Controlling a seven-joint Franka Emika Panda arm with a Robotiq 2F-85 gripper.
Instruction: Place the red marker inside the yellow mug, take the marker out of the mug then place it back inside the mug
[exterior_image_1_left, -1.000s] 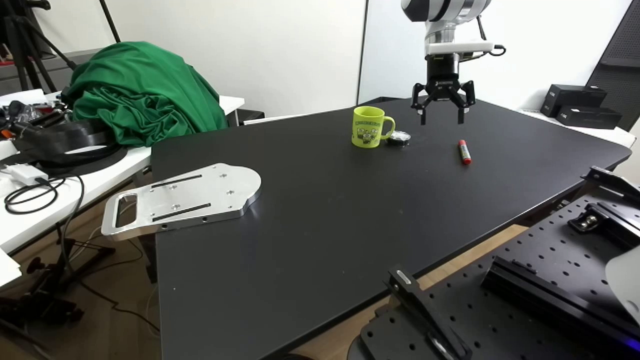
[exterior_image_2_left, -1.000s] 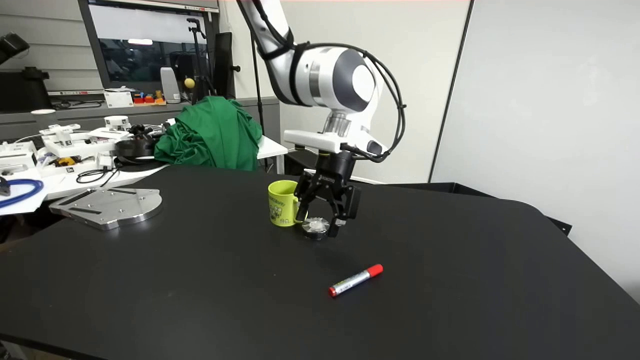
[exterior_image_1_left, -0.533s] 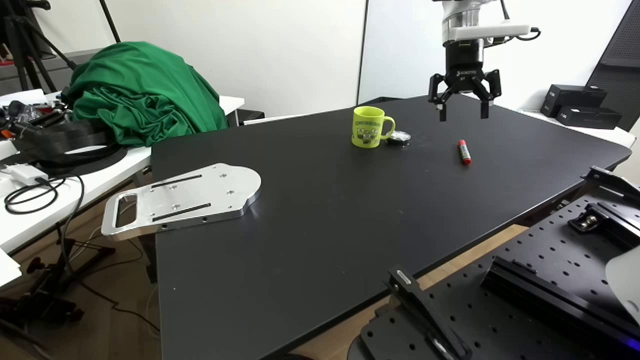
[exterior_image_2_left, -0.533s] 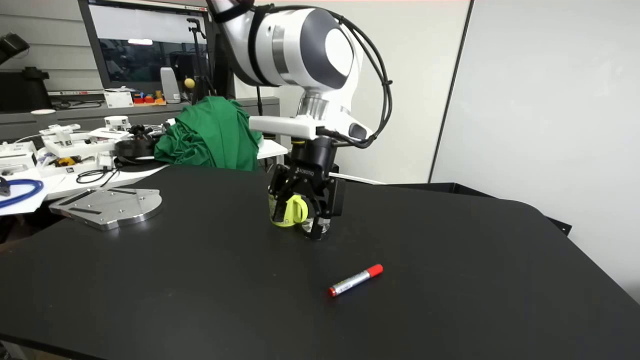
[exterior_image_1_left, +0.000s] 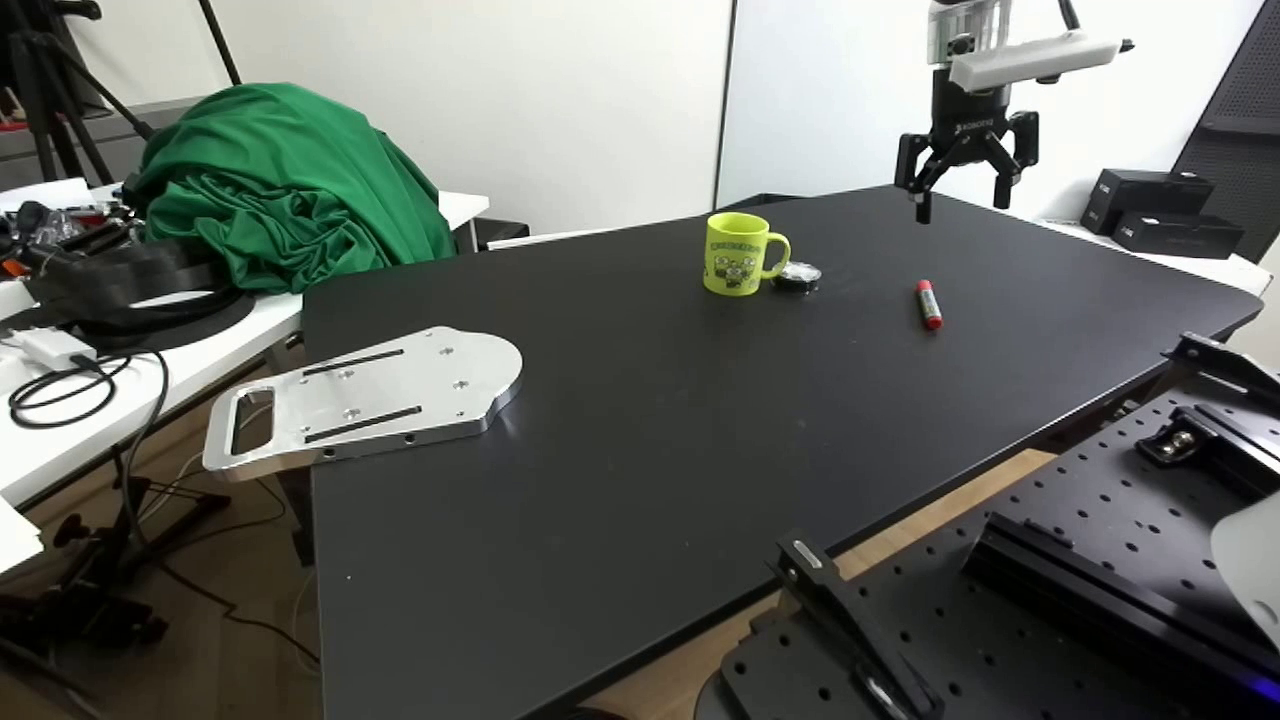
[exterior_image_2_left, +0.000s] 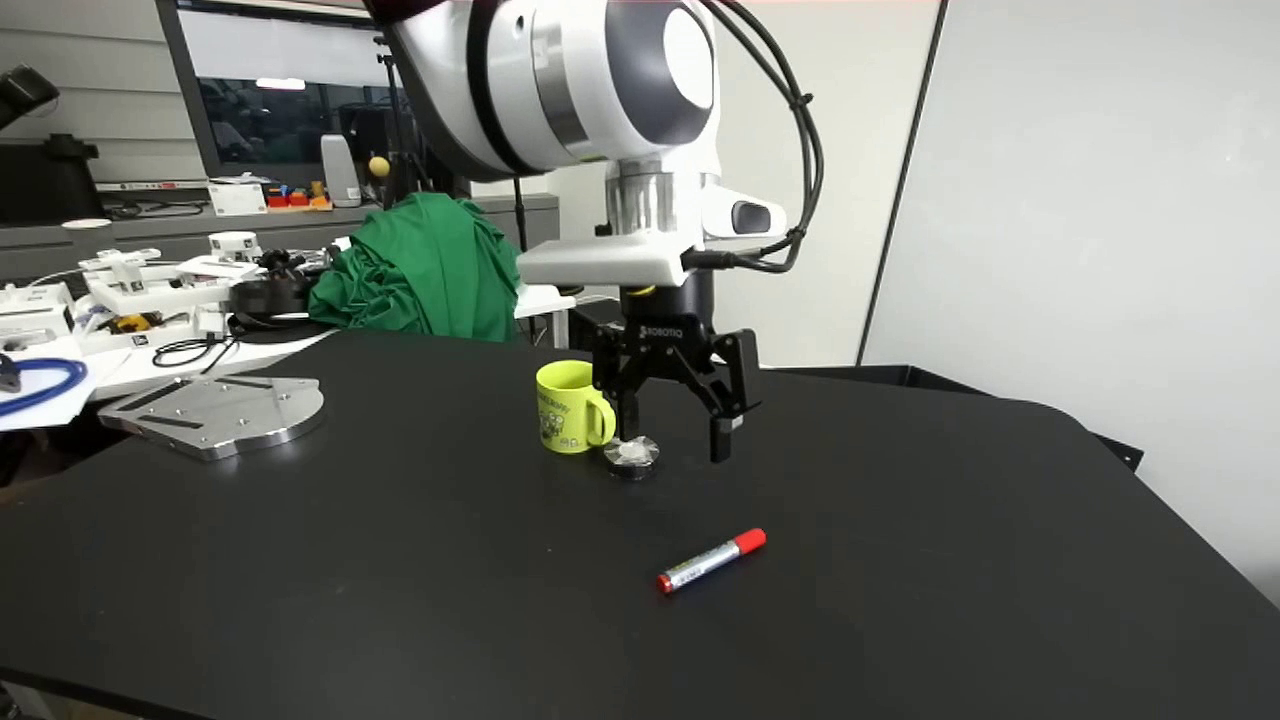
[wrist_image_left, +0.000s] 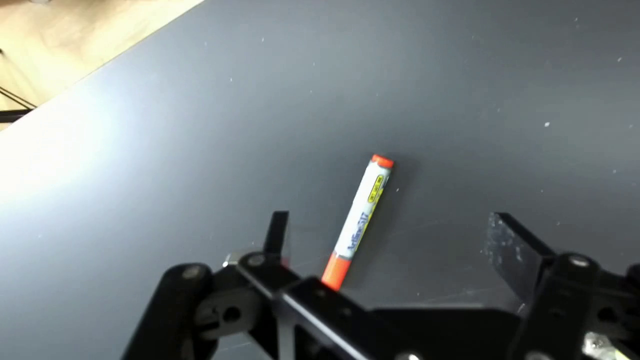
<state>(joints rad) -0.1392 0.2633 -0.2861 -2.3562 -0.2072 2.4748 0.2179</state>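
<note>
White wall panels (exterior_image_1_left: 480, 100) back a broad matte-black table (exterior_image_1_left: 600, 480), a heap of green cloth (exterior_image_1_left: 290, 190) to one side. Lower than the black robot hand (exterior_image_1_left: 963, 203) and apart from it, a slim cylindrical red marker (wrist_image_left: 357, 220) with a whitish labelled barrel lies on the table; the hand hangs above with its two fingers (wrist_image_left: 510, 250) spread wide. In the wrist view the marker shows between those fingers, nearer the one on that view's left, its larger red end partly behind the hand. Open black surface surrounds the marker, and a table edge cuts across the upper left corner there, well apart from it. A bright yellow-green cylindrical mug (exterior_image_1_left: 735, 260) stands upright, well apart from the marker, a black-and-whitish round object (exterior_image_2_left: 631, 455) just beside its handle. Counted on the table: one marker, one mug, one round object and one silver metal plate (exterior_image_1_left: 380, 385) overhanging the edge.
</note>
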